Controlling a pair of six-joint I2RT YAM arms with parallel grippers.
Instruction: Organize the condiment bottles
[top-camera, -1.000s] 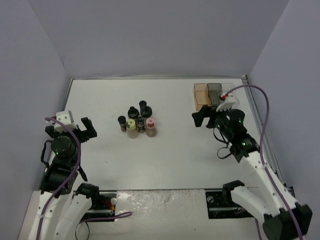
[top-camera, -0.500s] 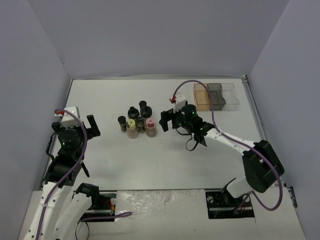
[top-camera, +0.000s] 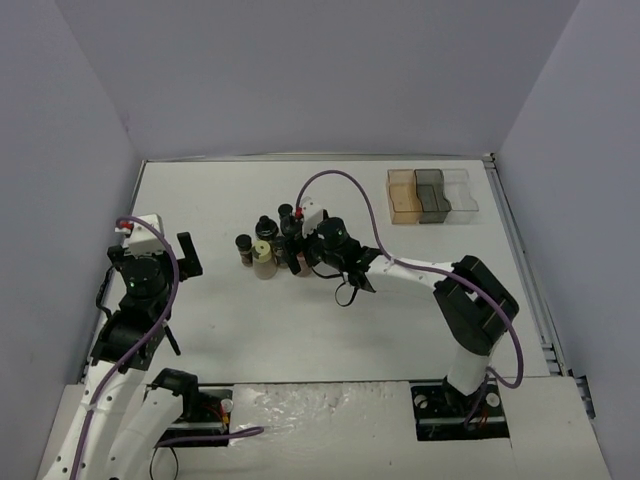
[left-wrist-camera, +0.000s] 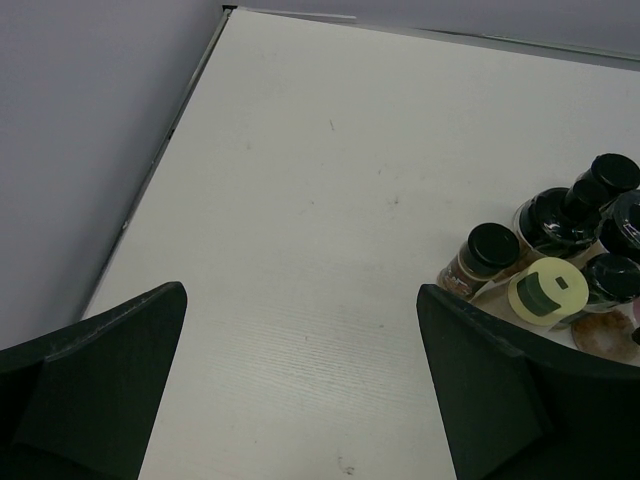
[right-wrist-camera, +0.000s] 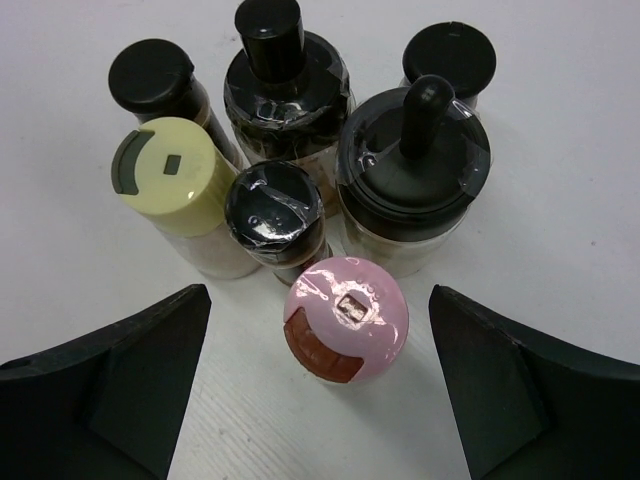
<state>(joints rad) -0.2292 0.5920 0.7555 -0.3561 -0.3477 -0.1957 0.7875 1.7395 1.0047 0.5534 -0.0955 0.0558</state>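
The condiment bottles (top-camera: 268, 245) stand in a tight cluster at the table's middle left. In the right wrist view the pink-capped jar (right-wrist-camera: 345, 315) is nearest, the yellow-capped jar (right-wrist-camera: 170, 165) is to its left, and several black-capped jars (right-wrist-camera: 415, 160) stand behind. My right gripper (right-wrist-camera: 318, 340) is open above the cluster, its jaws on either side of the pink-capped jar without touching it; it also shows in the top view (top-camera: 303, 252). My left gripper (top-camera: 188, 256) is open and empty to the left of the cluster. Its view shows the yellow cap (left-wrist-camera: 547, 292) and black caps (left-wrist-camera: 492, 250) at the right.
A tray (top-camera: 430, 195) with amber, grey and clear compartments sits at the back right. The right arm's purple cable (top-camera: 345, 190) loops over the table behind the jars. Walls close in the table on the left, back and right.
My right arm has swung left from beside the tray to over the jar cluster. My left gripper has shifted slightly right and forward.
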